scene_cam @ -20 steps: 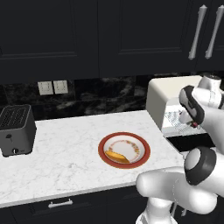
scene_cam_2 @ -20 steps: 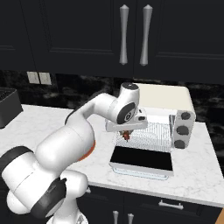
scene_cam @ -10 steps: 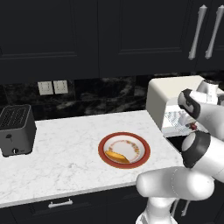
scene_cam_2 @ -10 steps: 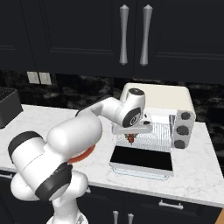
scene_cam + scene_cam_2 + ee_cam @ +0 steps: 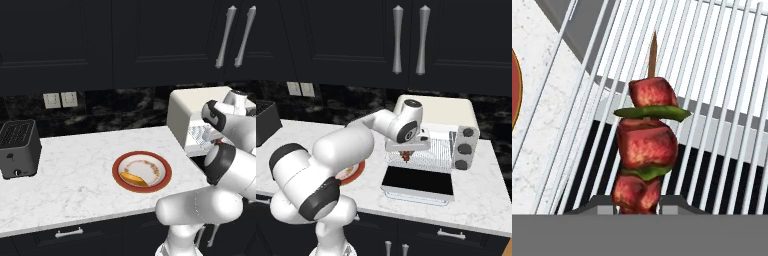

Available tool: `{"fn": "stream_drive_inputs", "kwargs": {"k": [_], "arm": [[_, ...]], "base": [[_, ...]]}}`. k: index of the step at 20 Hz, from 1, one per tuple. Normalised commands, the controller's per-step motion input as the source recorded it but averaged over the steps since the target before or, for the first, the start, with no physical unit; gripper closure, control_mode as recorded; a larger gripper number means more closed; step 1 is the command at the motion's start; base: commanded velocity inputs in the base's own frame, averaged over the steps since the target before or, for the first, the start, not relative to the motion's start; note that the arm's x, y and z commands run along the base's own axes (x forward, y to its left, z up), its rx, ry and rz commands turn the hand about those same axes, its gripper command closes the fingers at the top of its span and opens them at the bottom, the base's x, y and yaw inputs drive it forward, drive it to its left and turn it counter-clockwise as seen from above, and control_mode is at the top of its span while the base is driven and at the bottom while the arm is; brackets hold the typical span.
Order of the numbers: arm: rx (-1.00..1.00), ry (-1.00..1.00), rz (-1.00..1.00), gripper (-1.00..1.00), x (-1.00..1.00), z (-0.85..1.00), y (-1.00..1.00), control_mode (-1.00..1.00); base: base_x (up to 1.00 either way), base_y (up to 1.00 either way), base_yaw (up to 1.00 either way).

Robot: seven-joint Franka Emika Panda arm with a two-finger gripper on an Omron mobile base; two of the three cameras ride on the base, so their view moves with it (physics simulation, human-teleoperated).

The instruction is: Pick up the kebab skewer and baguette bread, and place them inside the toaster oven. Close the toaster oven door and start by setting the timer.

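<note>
1. Nearest the hand camera, the gripper [image 5: 638, 202] is seen pinched on the lower end of the kebab skewer [image 5: 646, 145], its two dark finger tips pressed against the bottom meat chunk from either side.

2. The skewer is shown rising away from the fingers: three red-brown meat chunks, two green slices between them, and a bare wooden tip pointing toward the far bars. It is held just above the silver wire rack [image 5: 722, 90]; whether it touches the bars cannot be told.

3. From the right base view, the gripper [image 5: 406, 156] is pictured over the front of the rack [image 5: 431, 150], with the skewer [image 5: 406, 157] seen as a small dark-red shape under the hand.

4. Below and in front of the rack, the toaster oven door [image 5: 417, 183] is shown folded down flat, its dark glass facing upward above the white marble counter [image 5: 476, 202].

5. In the left base view, a red-rimmed plate [image 5: 142, 171] is seen on the counter to the left of the oven, with the baguette bread [image 5: 132, 178] lying on its near-left part.

6. Behind the door, the toaster oven [image 5: 442, 117] is pictured as a cream-white box with three grey knobs [image 5: 464, 148] stacked down its right side.

7. At the far left of the counter, a dark-grey slot toaster [image 5: 18, 148] is shown, well apart from the plate.

8. Farthest back, black cabinets with silver bar handles [image 5: 409, 40] are seen above a dark marbled backsplash, where a pale wall outlet [image 5: 60, 99] is set.
</note>
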Motion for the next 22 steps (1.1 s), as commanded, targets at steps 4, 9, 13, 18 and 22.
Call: {"fn": "stream_drive_inputs", "kwargs": {"k": [4,9,13,18,22], "arm": [[0.00,0.00,0.00,-1.00,-0.13,-0.04,0.00,-1.00],[0.00,-0.04,0.00,-1.00,-0.01,0.02,0.00,-1.00],[0.00,-0.02,0.00,-1.00,-0.19,0.19,0.00,-1.00],[0.00,-0.01,-0.06,-1.00,-0.78,0.44,0.21,-1.00],[0.00,0.00,-0.07,-1.00,-1.00,0.15,0.86,-1.00]], "base": [[0.00,0.00,0.00],[0.00,0.00,0.00],[0.00,0.00,0.00],[0.00,0.00,0.00],[0.00,0.00,0.00]]}}
